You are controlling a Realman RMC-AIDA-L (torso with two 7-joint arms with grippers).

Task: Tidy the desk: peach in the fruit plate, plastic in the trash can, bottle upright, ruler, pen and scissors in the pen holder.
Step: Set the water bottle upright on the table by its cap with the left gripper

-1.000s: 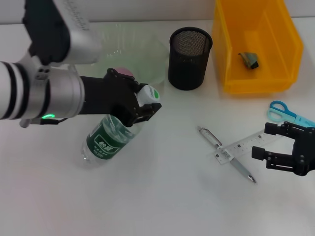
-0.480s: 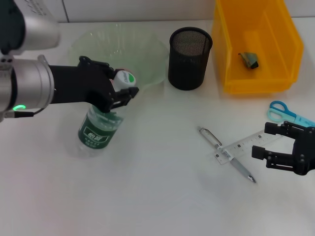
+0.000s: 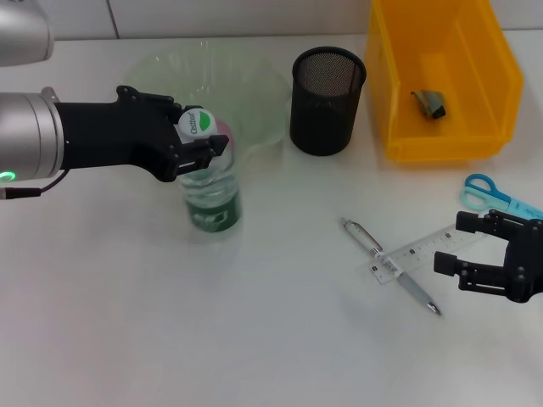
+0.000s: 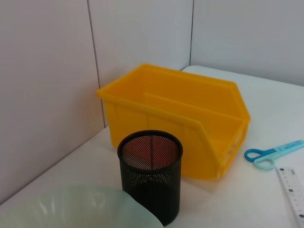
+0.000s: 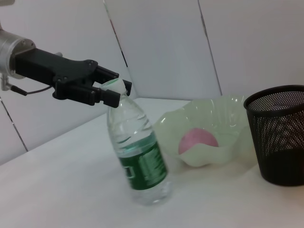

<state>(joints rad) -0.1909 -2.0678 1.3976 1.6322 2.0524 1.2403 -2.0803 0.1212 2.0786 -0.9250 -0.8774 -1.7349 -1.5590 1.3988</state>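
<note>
1. Count on your desk: one bottle (image 3: 210,191), one peach (image 5: 198,141), one fruit plate (image 3: 254,85), one mesh pen holder (image 3: 327,99), one yellow bin (image 3: 441,76) serving as the trash can, one pen (image 3: 390,277), one ruler (image 3: 424,248), one pair of scissors (image 3: 496,196), and one dark scrap of plastic (image 3: 429,103).
2. Your left gripper (image 3: 197,142) is clamped on the cap end of the bottle; its black fingers (image 5: 97,90) pinch the neck just under the white cap, as the right wrist view confirms.
3. The bottle stands on its base on the table (image 3: 254,339), nearly upright with a slight lean, directly below the left gripper and just in front of the fruit plate. Its green label faces the head camera.
4. The peach lies inside the fruit plate, behind the bottle.
5. The plastic scrap lies on the floor of the yellow bin, well apart from both grippers.
6. The pen holder stands between the fruit plate and the bin. Nothing can be made out inside it.
7. Your right gripper (image 3: 462,246) sits low at the right edge of the desk with its fingers spread and nothing between them.
8. The pen and ruler lie crossed on the table; the ruler's near end is just beside the right gripper's fingertips. The scissors lie just behind that gripper.
</note>
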